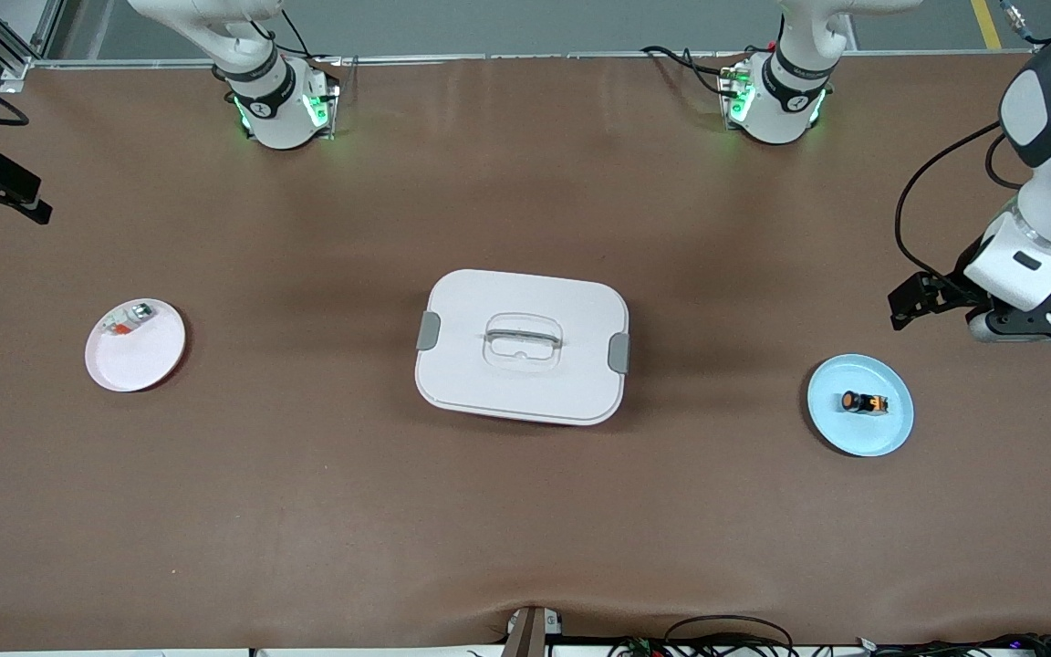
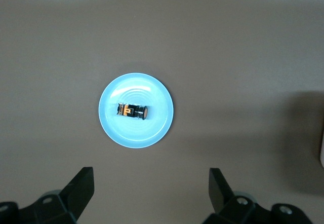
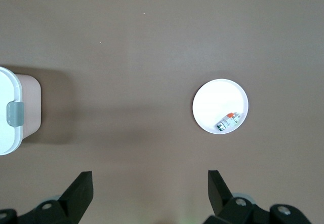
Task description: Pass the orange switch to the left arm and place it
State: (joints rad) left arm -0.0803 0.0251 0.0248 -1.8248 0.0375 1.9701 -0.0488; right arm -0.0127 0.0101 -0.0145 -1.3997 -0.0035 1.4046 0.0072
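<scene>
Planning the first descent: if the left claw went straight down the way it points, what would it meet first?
Probably bare table beside the blue plate. The left claw, open, points down; the orange switch on the plate sits slightly off its line, though depth is unclear.

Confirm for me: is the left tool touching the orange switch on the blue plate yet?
Apart. In the left wrist view the left tool hangs open above the table, with bare table between its fingers and the blue plate holding the orange switch.

A brown table [image 1: 306,511] under even light, grey floor [image 1: 525,23] above it.
</scene>
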